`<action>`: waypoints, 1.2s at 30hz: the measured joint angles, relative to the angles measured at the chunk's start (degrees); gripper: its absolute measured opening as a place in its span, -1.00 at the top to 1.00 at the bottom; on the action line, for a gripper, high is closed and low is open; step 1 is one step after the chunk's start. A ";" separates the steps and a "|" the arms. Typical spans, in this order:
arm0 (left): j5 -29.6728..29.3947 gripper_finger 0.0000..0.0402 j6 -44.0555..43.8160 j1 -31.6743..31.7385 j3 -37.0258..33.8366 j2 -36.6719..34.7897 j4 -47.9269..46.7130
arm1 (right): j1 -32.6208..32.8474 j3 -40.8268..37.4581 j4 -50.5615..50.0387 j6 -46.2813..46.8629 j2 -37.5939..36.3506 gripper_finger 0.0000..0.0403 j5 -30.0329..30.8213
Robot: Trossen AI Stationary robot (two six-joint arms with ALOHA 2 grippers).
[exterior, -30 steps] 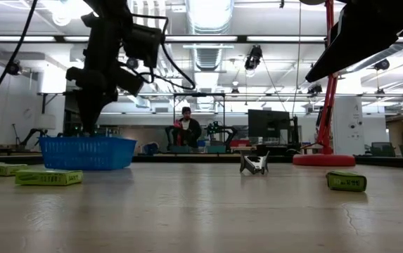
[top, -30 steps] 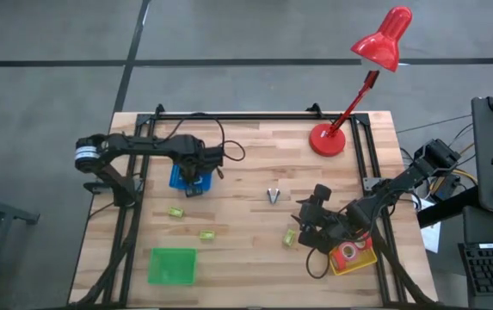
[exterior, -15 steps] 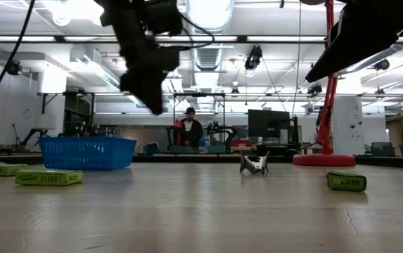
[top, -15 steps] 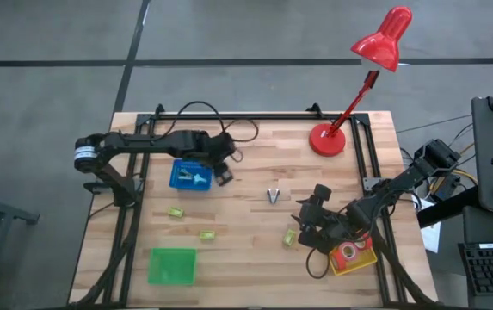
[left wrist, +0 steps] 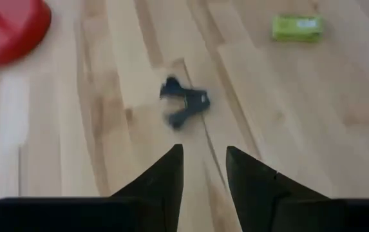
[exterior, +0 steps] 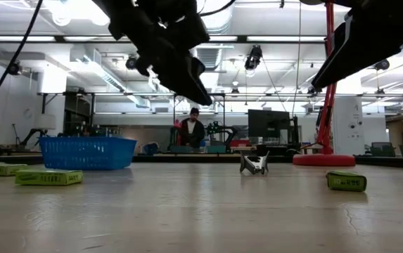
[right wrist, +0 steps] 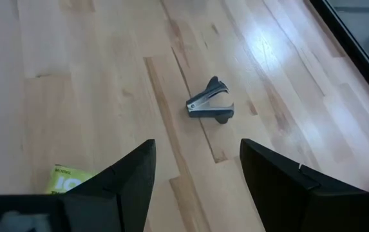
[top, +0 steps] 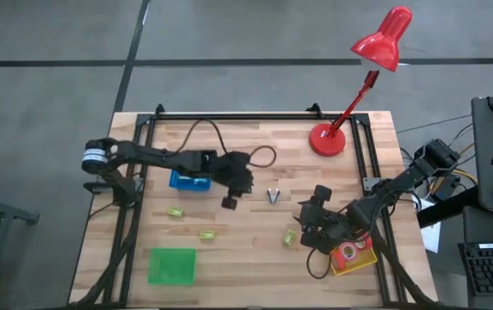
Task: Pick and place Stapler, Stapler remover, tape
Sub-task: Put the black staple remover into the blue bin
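The small dark staple remover [top: 274, 195] lies on the bare wood near the table's middle, also plain in the left wrist view [left wrist: 184, 106] and the right wrist view [right wrist: 210, 103]. My left gripper [top: 236, 194] hovers open just left of it, raised above the table [exterior: 190, 77], its fingertips apart [left wrist: 205, 158]. My right gripper [top: 304, 228] waits open [right wrist: 197, 161] to the near right of the remover. A red tape roll [top: 347, 252] lies in the yellow tray [top: 362, 258]. I cannot make out the stapler.
A blue basket [top: 190, 181] stands left of the middle, partly under my left arm. Small green boxes [top: 175, 211] [top: 205, 232] [top: 290, 237] lie about, a green bin [top: 172, 265] sits at the near left, and the red lamp's base [top: 328, 139] at the far right.
My left gripper has risen from above the blue basket and swung toward the table's right and slightly nearer, ending close to the staple remover. The basket is still partly covered. My right arm has kept still.
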 joint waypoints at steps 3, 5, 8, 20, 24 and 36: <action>-3.52 0.41 -0.01 -1.43 0.49 1.84 2.42 | -0.02 0.00 0.47 -0.21 0.00 -0.09 0.07; -7.23 0.41 1.53 -2.08 1.67 3.21 3.50 | -0.02 0.00 0.57 -0.23 0.00 -0.09 0.08; -11.18 0.40 5.49 -2.50 2.90 5.78 3.99 | -0.04 0.00 0.66 -0.26 0.00 -0.09 0.13; -12.90 0.26 15.64 -3.90 8.97 15.51 4.80 | -0.11 -0.17 0.19 -0.08 0.00 -0.09 0.09; -13.19 0.27 19.96 -4.55 9.85 17.52 4.49 | -0.11 -0.79 0.24 0.17 0.00 -0.09 0.02; -18.54 0.30 25.51 -5.96 10.32 20.86 5.91 | -0.17 -1.33 0.48 0.88 0.00 -0.09 -0.02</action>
